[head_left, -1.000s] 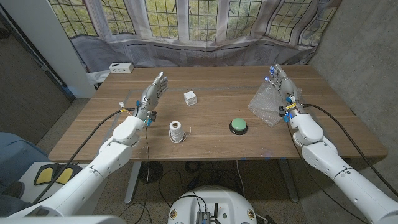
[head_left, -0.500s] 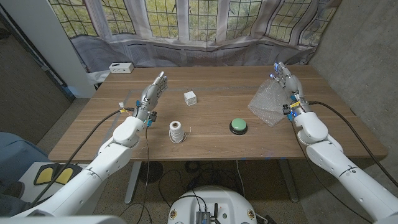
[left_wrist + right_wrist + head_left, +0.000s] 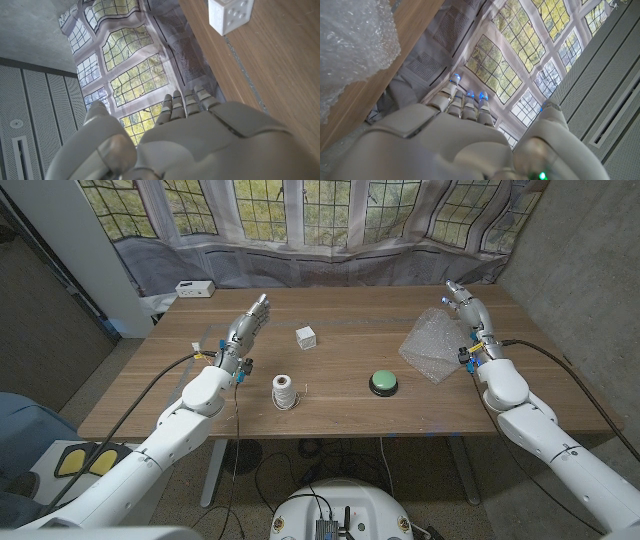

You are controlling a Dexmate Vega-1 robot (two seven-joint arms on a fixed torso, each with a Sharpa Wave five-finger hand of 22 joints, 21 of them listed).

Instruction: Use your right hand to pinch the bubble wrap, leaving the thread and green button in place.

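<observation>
Since the earlier frames the right hand (image 3: 472,320) has barely moved, still hovering beside the bubble wrap (image 3: 432,347), fingers extended and apart, holding nothing, so the pinch remains undone; thread (image 3: 285,392) and green button (image 3: 383,383) sit undisturbed.

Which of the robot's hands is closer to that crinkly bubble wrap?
The right hand. It stands just beside the bubble wrap, at its outer edge. The left hand is far across the table, beyond the green button.

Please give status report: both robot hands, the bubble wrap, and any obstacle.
Right robot hand open beside bubble wrap, not pinching. Left robot hand open, holding nothing. Thread and green button lie apart from the wrap; nothing blocks.
</observation>
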